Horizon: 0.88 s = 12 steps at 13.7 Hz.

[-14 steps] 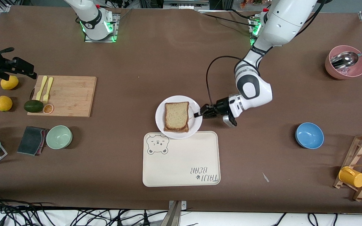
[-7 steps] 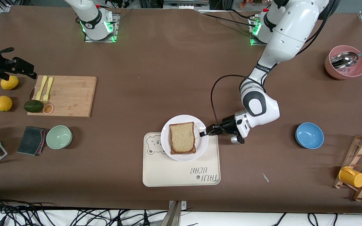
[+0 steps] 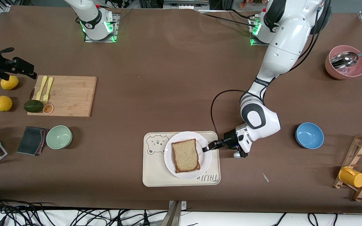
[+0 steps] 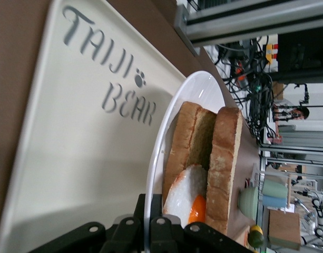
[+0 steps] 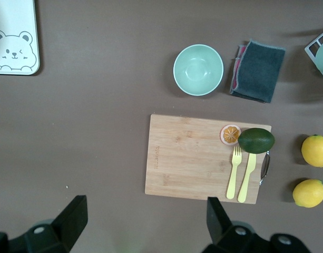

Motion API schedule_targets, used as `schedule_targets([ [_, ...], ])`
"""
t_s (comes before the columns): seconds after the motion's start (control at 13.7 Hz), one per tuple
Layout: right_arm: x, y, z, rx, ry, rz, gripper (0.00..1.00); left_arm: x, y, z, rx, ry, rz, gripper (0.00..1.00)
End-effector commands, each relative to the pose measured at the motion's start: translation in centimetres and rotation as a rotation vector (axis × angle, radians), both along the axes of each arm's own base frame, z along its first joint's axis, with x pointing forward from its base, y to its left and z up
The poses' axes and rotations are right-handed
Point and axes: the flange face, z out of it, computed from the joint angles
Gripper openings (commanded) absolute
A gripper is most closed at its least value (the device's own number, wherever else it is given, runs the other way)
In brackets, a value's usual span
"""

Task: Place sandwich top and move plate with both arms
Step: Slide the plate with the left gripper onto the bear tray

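Under the sandwich top (image 3: 185,155), egg half-hidden.

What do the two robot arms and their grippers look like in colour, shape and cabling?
Left arm: glossy white rounded segments, grey-black joints, a looping black cable, black left gripper. Right arm: white, green lights at its base. Right gripper: two black blocky fingers.

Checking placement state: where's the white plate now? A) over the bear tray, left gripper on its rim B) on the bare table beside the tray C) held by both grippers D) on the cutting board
A: the plate is over the tray, with the left gripper shut on its rim.
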Motion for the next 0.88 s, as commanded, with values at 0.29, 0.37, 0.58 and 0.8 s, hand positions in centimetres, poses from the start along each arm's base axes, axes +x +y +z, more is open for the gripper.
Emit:
schedule_targets([
  [0.29, -0.5, -0.1, 0.3, 0.018, -0.001, -0.015, 1.0, 2.9, -1.1, 0.5, 0.054, 0.002, 0.057, 0.0],
  [0.37, -0.5, -0.1, 0.3, 0.018, -0.001, -0.015, 1.0, 2.9, -1.0, 0.1, 0.059, 0.004, 0.057, 0.02],
  [0.58, -0.5, -0.1, 0.3, 0.016, -0.001, -0.015, 1.0, 2.9, -0.8, -0.1, 0.063, 0.001, 0.055, 0.25],
  [0.8, -0.5, -0.1, 0.3, 0.018, -0.001, -0.015, 1.0, 2.9, -0.8, 0.0, 0.065, 0.001, 0.051, 0.33],
])
